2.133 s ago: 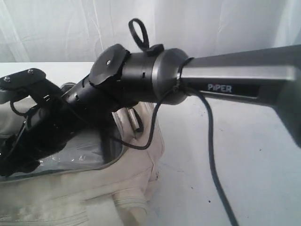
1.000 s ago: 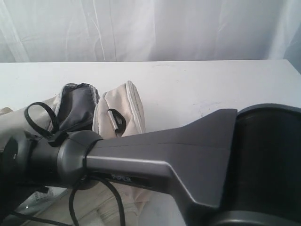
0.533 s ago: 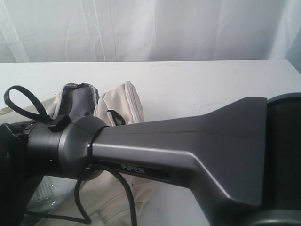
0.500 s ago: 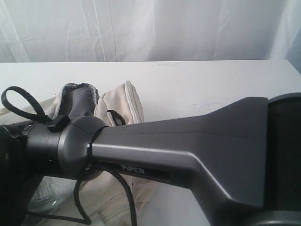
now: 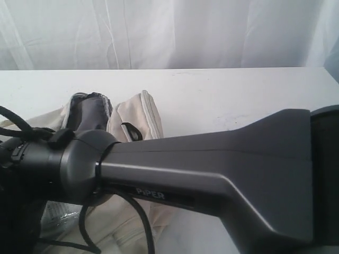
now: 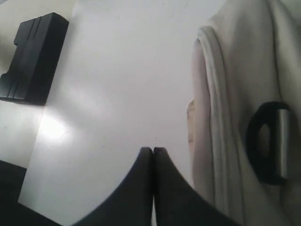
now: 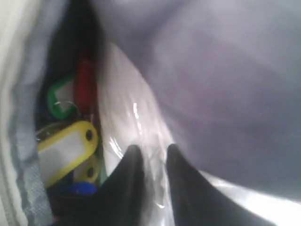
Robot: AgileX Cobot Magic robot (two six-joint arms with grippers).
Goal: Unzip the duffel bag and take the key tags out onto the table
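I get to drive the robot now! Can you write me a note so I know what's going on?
The left gripper is shut and empty, over the table beside the duffel bag.
The right gripper is inside the open bag, jaws narrowly apart over clear plastic; whether it pinches that, I cannot tell.
The key tags lie in the bag beside it, not between its jaws.
Done: bag unzipped.
Left: grab the key tags, lift them out, set them on the table.
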